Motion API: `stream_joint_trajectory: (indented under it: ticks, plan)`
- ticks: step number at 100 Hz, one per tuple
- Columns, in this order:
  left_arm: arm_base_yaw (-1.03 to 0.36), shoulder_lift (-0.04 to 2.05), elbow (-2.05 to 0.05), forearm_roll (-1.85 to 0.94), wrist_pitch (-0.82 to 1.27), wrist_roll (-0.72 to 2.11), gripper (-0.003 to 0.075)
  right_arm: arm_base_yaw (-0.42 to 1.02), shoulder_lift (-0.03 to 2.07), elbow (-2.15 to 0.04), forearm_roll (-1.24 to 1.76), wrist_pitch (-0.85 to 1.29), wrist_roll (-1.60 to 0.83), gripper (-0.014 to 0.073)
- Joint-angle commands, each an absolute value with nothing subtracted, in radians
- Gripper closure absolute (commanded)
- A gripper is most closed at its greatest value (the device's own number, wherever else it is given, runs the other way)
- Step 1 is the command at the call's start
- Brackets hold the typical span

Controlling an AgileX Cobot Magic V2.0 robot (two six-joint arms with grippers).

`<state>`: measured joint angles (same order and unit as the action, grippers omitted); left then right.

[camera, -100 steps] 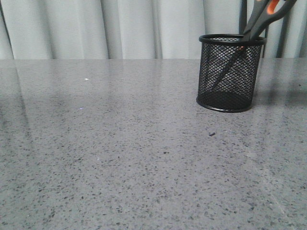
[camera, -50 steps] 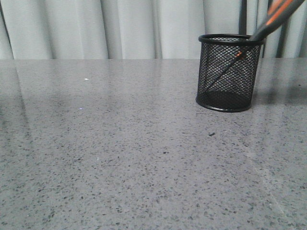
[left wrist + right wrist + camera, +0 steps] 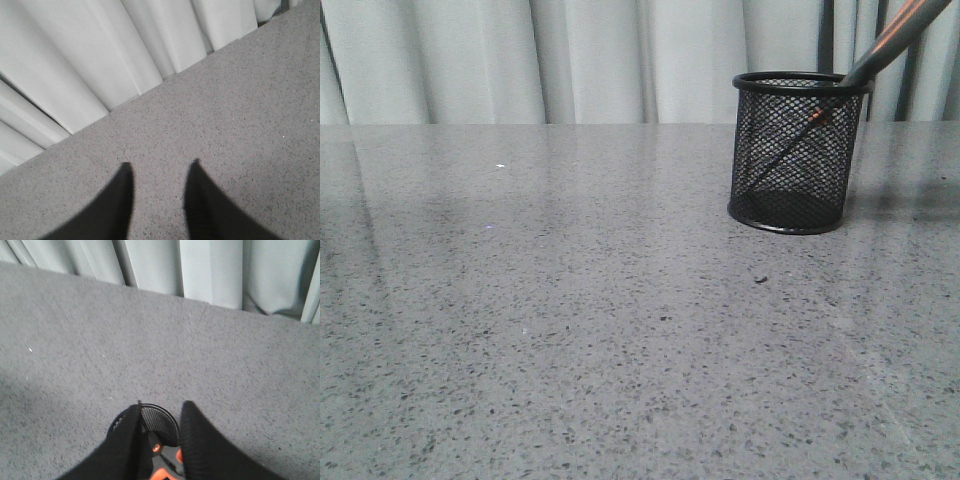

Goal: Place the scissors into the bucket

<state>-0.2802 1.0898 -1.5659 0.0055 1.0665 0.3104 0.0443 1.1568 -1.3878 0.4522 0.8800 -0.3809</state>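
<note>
The pair of scissors with dark grey plastic handles, orange loop lining and grey metal blades (image 3: 840, 90) stands blades-down inside the small black wire-mesh cylindrical bucket (image 3: 797, 150). The blades run diagonally through the mesh toward the base; the handles lean over the bucket's rim on the robot's right side and leave the top of the front view. The bucket stands upright on the grey speckled stone counter (image 3: 570, 330), near the pale curtain (image 3: 570, 60) at the far edge.

Handling properties, as judged: the scissors are rigid and moderately light, with smooth, slippery metal blades and a pointed tip. The plastic handles just above the pivot offer the safest grip. The mesh bucket is light and could tip or slide if the leaning handles are pushed sideways.

Right end effector (image 3: 159, 437): positioned well above the counter, angled forward over the bucket toward the curtain. Its two dark fingers (image 3: 127, 440) flank the orange-lined handles, with a gap between them. Whether the fingers are in contact with the handles cannot be told, because the contact zone lies at the frame edge.

Left end effector (image 3: 159, 200): parted and holding nothing, angled over bare counter toward the curtain, well apart from the bucket.
</note>
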Motion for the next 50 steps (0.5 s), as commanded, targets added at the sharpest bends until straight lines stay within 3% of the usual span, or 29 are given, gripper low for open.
stream_joint_trajectory:
  ticks: [1,5,30,50]
  plan:
    - [-0.277,1.075,-1.542,0.008,0.979,0.3,0.0745,0.047,1.089,-1.344,0.498,0.733,-0.393,0.0624]
    - [-0.277,1.07,-1.517,0.008,0.958,0.298,0.0741,0.047,1.066,-1.296,0.503,0.681,-0.393,0.0673]
    - [-0.277,0.915,-1.178,-0.015,0.581,0.192,0.0741,0.047,0.845,-0.949,0.504,0.327,-0.427,0.0665]
    - [-0.277,0.707,-0.821,-0.015,0.24,0.185,0.0741,0.047,0.649,-0.693,0.504,0.17,-0.436,0.0665]
